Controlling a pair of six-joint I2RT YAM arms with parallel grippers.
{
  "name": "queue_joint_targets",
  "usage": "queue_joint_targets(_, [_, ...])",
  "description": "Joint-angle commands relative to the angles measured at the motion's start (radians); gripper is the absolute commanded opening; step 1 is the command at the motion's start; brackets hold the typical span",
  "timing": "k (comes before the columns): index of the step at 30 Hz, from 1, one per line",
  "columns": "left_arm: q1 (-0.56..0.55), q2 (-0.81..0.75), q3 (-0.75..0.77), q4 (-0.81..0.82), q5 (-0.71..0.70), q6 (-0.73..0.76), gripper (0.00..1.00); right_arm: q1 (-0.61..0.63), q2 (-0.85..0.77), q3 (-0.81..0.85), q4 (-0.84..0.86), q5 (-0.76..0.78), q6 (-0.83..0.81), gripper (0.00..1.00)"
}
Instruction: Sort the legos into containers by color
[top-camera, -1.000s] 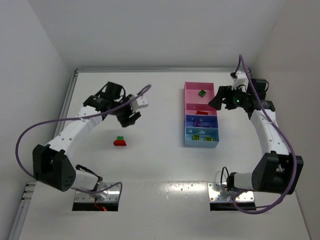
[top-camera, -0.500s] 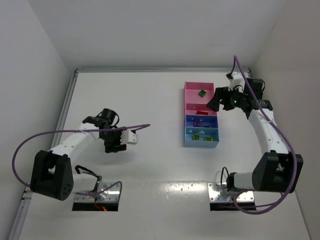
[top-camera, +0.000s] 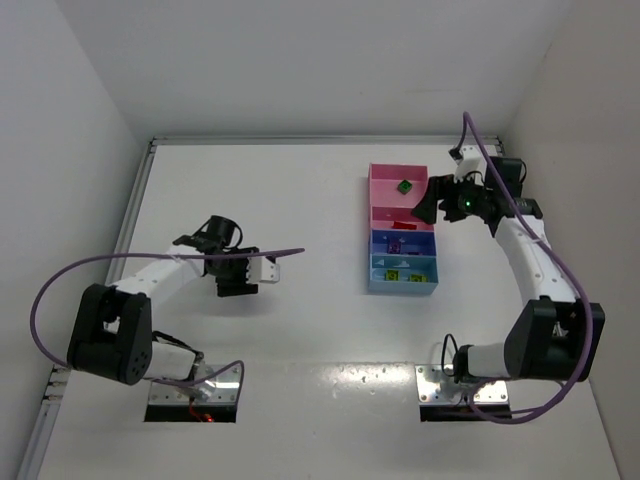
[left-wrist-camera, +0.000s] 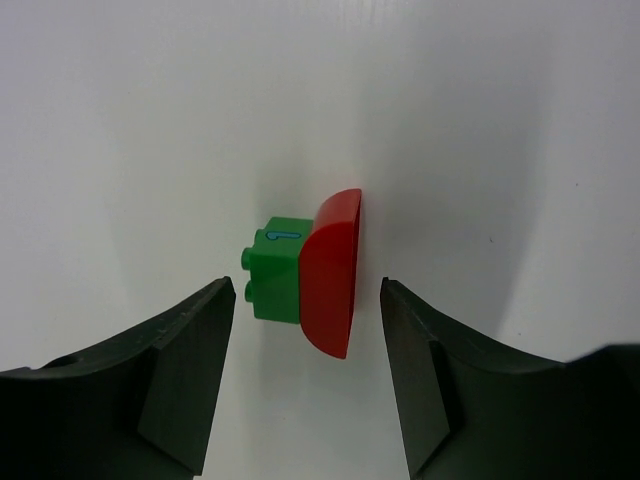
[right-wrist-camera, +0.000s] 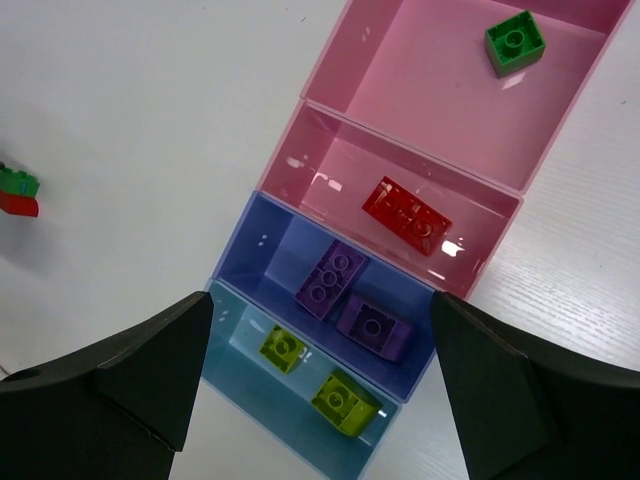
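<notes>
In the left wrist view a green lego joined to a red one lies on the white table. My left gripper is open, one finger on each side of the pair and a gap on both sides. The top view shows that gripper covering the pair. The containers are one long tray. Its large pink part holds a green lego, the smaller pink a red one, the dark blue two purple ones and the light blue two yellow ones. My right gripper hovers open over the tray.
White walls close off the table at the back and on both sides. A purple cable loops out from the left arm, and another runs along the right arm. The arm bases sit on plates at the near edge.
My left arm has swung down and back toward the near left, and its gripper now covers the red and green pair in the top view. The right arm has barely shifted.
</notes>
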Motion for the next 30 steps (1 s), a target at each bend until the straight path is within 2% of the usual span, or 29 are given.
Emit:
queue_joint_targets(1, [0.011, 0.04, 0.002, 0.036, 0.018, 0.025, 0.66, 0.008, 0.009, 0.055, 0.002, -0.003, -0.018, 0.9])
queue_joint_targets(8, [0.011, 0.107, 0.012, 0.049, 0.018, 0.004, 0.64, 0.008, 0.036, 0.064, 0.002, -0.003, -0.018, 0.9])
queue_joint_targets(11, [0.011, 0.136, 0.035, 0.058, 0.032, -0.028, 0.5, 0.008, 0.046, 0.064, -0.007, -0.003, -0.018, 0.9])
queue_joint_targets(12, [0.011, 0.146, 0.044, 0.058, 0.05, -0.041, 0.41, 0.008, 0.046, 0.064, -0.007, -0.034, -0.009, 0.9])
queue_joint_targets(14, [0.011, 0.146, 0.078, 0.058, 0.101, -0.082, 0.35, 0.017, 0.055, 0.051, 0.005, -0.096, 0.017, 0.9])
queue_joint_targets(15, [0.011, 0.135, 0.09, 0.058, 0.124, -0.099, 0.33, 0.028, 0.064, 0.037, 0.017, -0.197, 0.066, 0.9])
queue_joint_targets(18, [0.001, 0.111, 0.147, 0.107, 0.242, -0.238, 0.32, 0.059, 0.099, -0.021, 0.111, -0.403, 0.158, 0.9])
queue_joint_targets(20, [-0.01, 0.072, 0.182, 0.189, 0.358, -0.396, 0.32, 0.094, 0.141, -0.031, 0.186, -0.503, 0.246, 0.9])
queue_joint_targets(22, [-0.033, 0.034, 0.191, 0.263, 0.447, -0.572, 0.32, 0.134, 0.176, 0.012, 0.209, -0.558, 0.298, 0.9])
queue_joint_targets(24, [-0.047, 0.034, 0.225, 0.332, 0.594, -0.661, 0.33, 0.164, 0.236, 0.052, 0.209, -0.632, 0.31, 0.9])
queue_joint_targets(25, [-0.061, 0.069, 0.251, 0.39, 0.639, -0.776, 0.33, 0.196, 0.254, 0.093, 0.199, -0.678, 0.311, 0.9])
queue_joint_targets(27, [-0.061, 0.106, 0.269, 0.466, 0.773, -0.911, 0.35, 0.23, 0.283, 0.13, 0.179, -0.706, 0.283, 0.9])
queue_joint_targets(29, [-0.072, 0.159, 0.315, 0.532, 0.86, -1.083, 0.36, 0.278, 0.297, 0.202, 0.059, -0.706, 0.141, 0.9])
queue_joint_targets(30, [-0.082, 0.191, 0.337, 0.532, 0.906, -1.122, 0.36, 0.292, 0.297, 0.237, -0.025, -0.686, 0.051, 0.9])
